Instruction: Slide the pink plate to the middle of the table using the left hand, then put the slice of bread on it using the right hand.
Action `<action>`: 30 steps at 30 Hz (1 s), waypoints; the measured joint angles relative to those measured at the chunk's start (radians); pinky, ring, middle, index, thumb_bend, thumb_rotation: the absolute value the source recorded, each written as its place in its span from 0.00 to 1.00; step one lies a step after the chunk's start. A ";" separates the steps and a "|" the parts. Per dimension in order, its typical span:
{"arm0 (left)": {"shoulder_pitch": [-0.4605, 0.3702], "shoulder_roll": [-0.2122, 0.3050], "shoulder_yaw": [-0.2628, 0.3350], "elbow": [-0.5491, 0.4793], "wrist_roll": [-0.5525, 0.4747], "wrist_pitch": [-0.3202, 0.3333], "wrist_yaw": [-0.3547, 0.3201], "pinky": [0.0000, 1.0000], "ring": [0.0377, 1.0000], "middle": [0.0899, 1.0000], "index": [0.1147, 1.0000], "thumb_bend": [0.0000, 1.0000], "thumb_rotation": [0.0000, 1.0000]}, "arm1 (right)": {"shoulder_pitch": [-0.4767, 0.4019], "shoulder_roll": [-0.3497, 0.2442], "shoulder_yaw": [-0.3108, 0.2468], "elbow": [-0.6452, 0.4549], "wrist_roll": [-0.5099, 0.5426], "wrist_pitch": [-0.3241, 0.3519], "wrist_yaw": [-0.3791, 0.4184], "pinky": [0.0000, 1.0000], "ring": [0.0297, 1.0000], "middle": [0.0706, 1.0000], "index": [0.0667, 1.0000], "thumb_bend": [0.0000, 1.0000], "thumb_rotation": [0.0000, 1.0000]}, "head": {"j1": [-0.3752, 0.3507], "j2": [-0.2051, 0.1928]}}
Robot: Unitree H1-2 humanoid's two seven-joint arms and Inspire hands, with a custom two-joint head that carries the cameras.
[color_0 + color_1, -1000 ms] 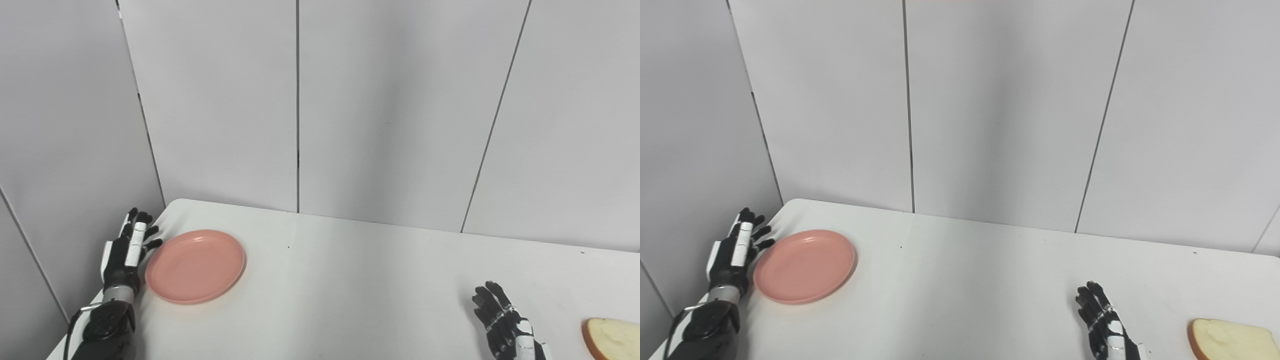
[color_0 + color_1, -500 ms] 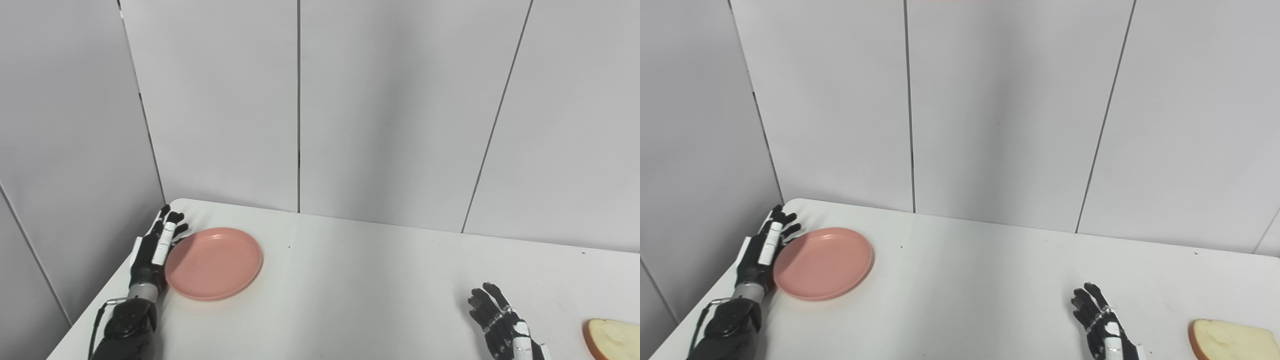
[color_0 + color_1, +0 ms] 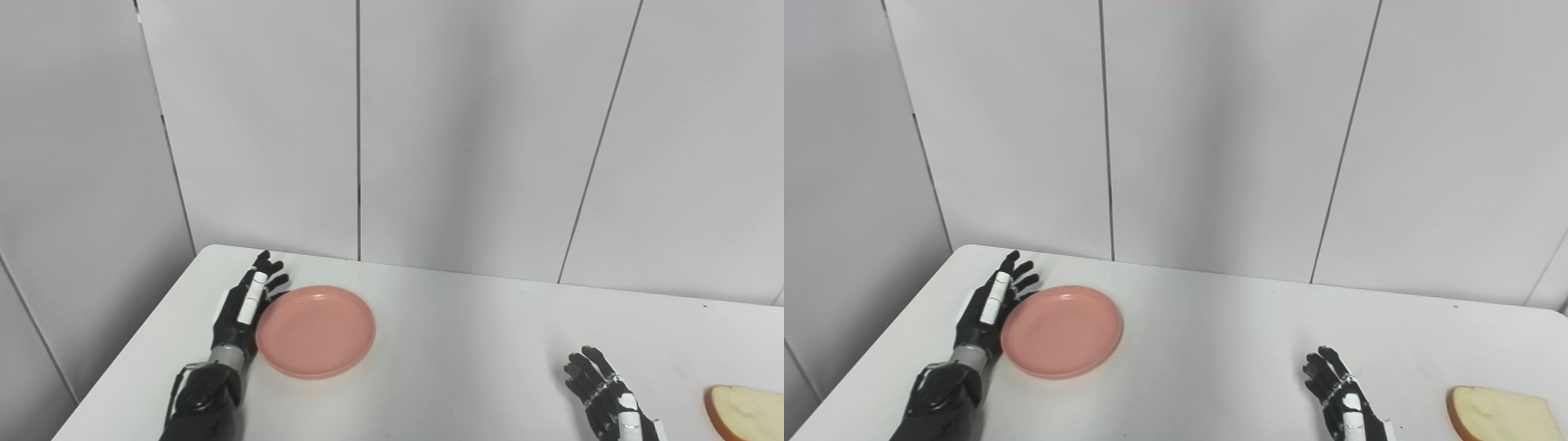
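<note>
The round pink plate (image 3: 315, 331) lies flat on the white table (image 3: 465, 343), left of centre. My left hand (image 3: 244, 306) is open, fingers straight, its palm side pressed against the plate's left rim. The slice of bread (image 3: 744, 411), pale with a brown crust, rests at the table's near right, partly cut off by the picture's edge. My right hand (image 3: 603, 395) hovers open low over the table, left of the bread and apart from it, holding nothing.
Grey wall panels (image 3: 465, 135) rise right behind the table's far edge and along its left side. The table's rounded far-left corner (image 3: 211, 250) is just behind my left hand.
My left hand has pushed the pink plate rightward, away from the table's left edge. The camera has shifted slightly. My right hand and the bread have hardly moved.
</note>
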 measured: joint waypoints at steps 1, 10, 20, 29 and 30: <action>0.002 -0.005 0.000 -0.013 -0.002 0.013 -0.002 0.72 0.82 0.86 0.89 0.93 0.79 | 0.002 0.001 0.001 -0.002 0.000 0.000 -0.003 0.87 0.84 0.82 0.82 0.81 0.92 | -0.003 0.002; 0.060 -0.045 -0.014 -0.147 -0.046 0.087 -0.047 0.75 0.86 0.88 0.90 0.87 0.79 | 0.016 0.002 0.004 -0.017 -0.014 0.000 -0.012 0.86 0.83 0.81 0.81 0.80 0.90 | -0.048 0.026; 0.096 -0.125 -0.074 -0.257 -0.064 0.169 -0.081 0.74 0.87 0.89 0.92 0.87 0.80 | 0.045 0.045 0.038 -0.050 -0.065 0.026 -0.056 0.87 0.83 0.81 0.80 0.82 0.89 | -0.161 0.069; 0.120 -0.158 -0.086 -0.332 -0.073 0.243 -0.087 0.76 0.87 0.88 0.91 0.85 0.80 | 0.062 0.108 0.080 -0.065 -0.120 0.068 -0.106 0.88 0.81 0.79 0.80 0.82 0.91 | -0.271 0.103; 0.124 -0.163 -0.087 -0.342 -0.072 0.251 -0.086 0.76 0.86 0.87 0.91 0.86 0.80 | 0.063 0.115 0.087 -0.065 -0.128 0.069 -0.110 0.88 0.81 0.79 0.80 0.82 0.91 | -0.272 0.103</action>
